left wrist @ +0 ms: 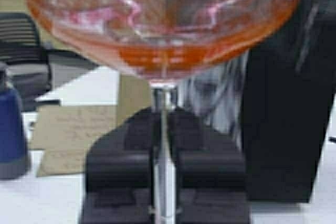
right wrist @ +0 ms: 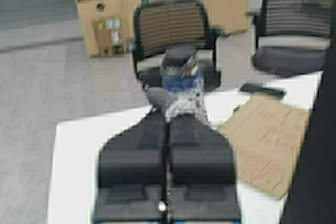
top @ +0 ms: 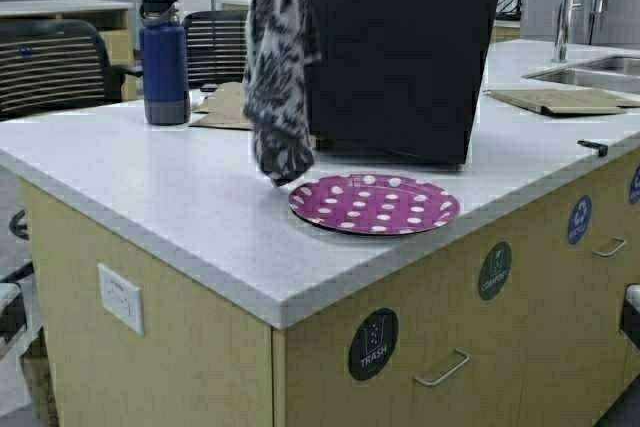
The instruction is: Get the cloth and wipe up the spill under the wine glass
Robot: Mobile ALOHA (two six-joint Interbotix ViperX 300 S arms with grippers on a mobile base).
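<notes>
- Spanning most of the high view, the white countertop point(top: 180, 197) carries a large black box point(top: 400, 47), a purple polka-dot plate point(top: 375, 204) near the front edge, a dark blue bottle point(top: 164, 62) toward the left, and brown cardboard sheets point(top: 225, 107) behind.
- The cloth point(top: 278, 67), dark with a white print, hangs limp in front of the box, its lower tip just above the counter beside the plate's left rim. Its top runs out of the high view.
- In the right wrist view, the right gripper point(right wrist: 168, 124) has its fingers pressed together on a bunch of that printed fabric.
- In the left wrist view, the left gripper point(left wrist: 163, 145) pinches the thin stem of the wine glass point(left wrist: 157, 30), bowl upright above the fingers, its glass tinted orange-pink.
- No spill can be made out on the counter.
- Judged step: wiping with the glass lifted clear. Keep the stem vertical; lower the cloth until it lies slack on the surface, then drag it flat across the wet spot rather than dabbing with the tip.
</notes>
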